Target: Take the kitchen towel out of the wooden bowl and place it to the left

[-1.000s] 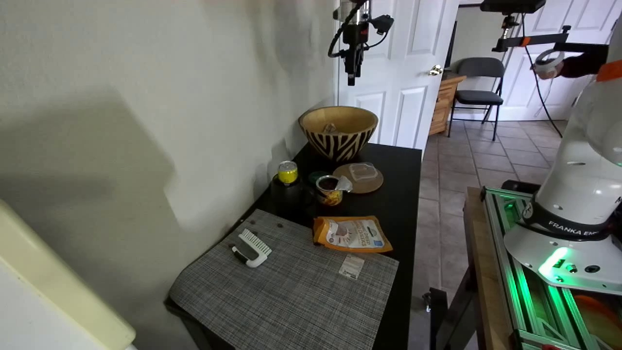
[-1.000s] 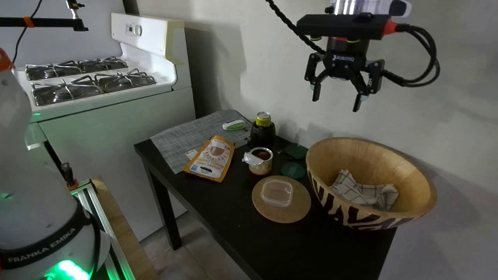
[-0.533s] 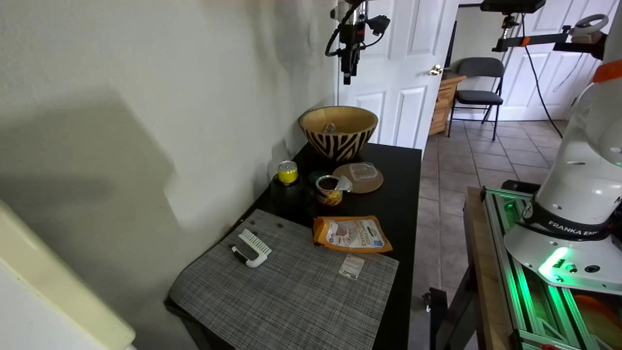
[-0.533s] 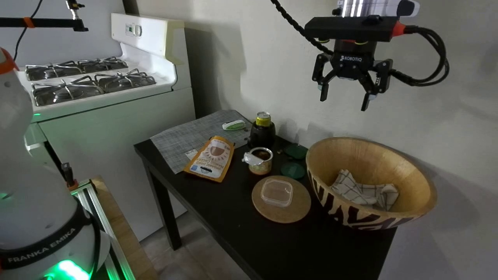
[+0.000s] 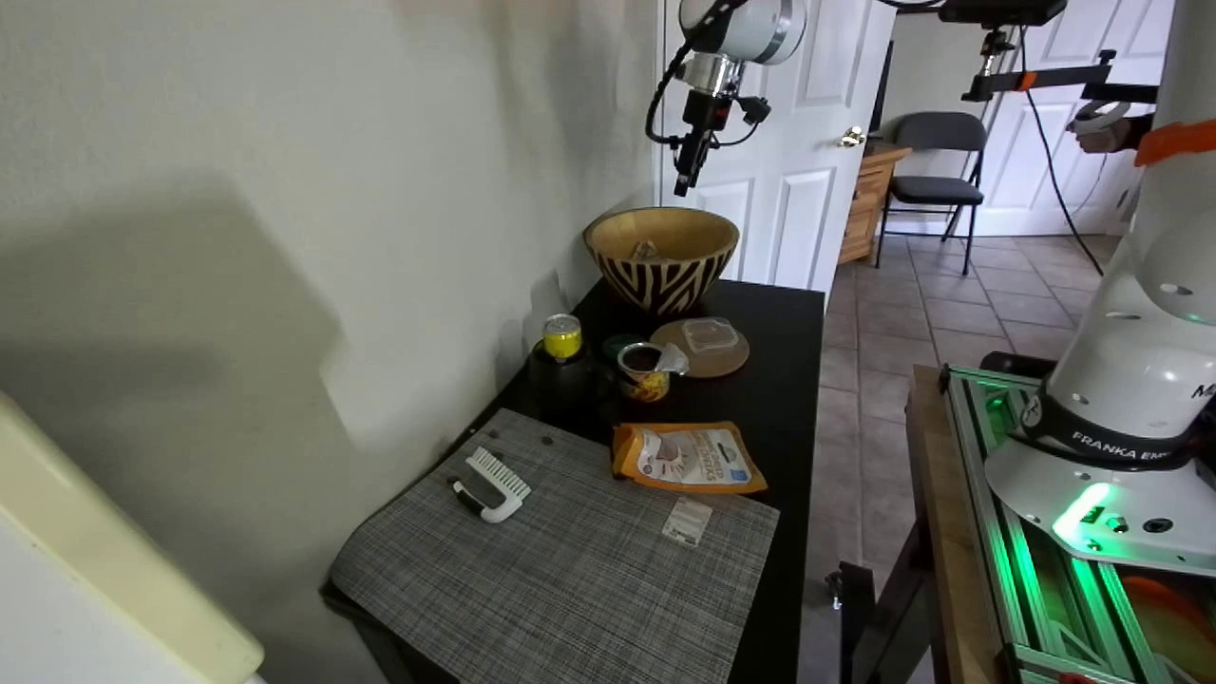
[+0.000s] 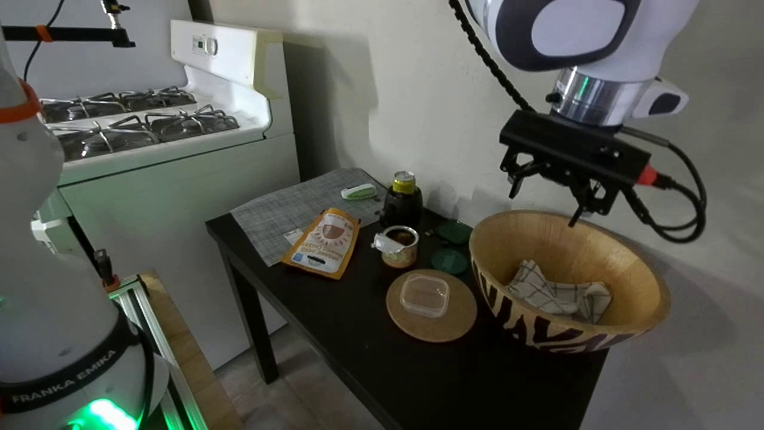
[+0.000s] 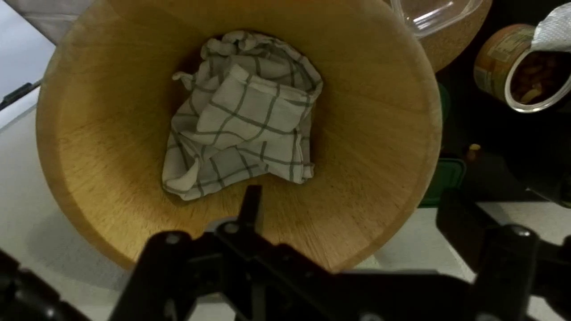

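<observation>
One checked kitchen towel [image 7: 245,120], crumpled and unmoved in the bottom of the wooden bowl [image 7: 366,133]. Overhead, a pincer [image 6: 544,206] lower and more tilted than half a second ago, spread apart, gripping nothing. Apparently mid-approach, no lift yet: probably needs lowering inside, then a carry leftward, perhaps onto the desk [image 6: 370,322].

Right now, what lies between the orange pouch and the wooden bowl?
In an exterior view, an opened can, two flat green pieces and a round board bearing a clear container lie between the pouch and bowl.
</observation>
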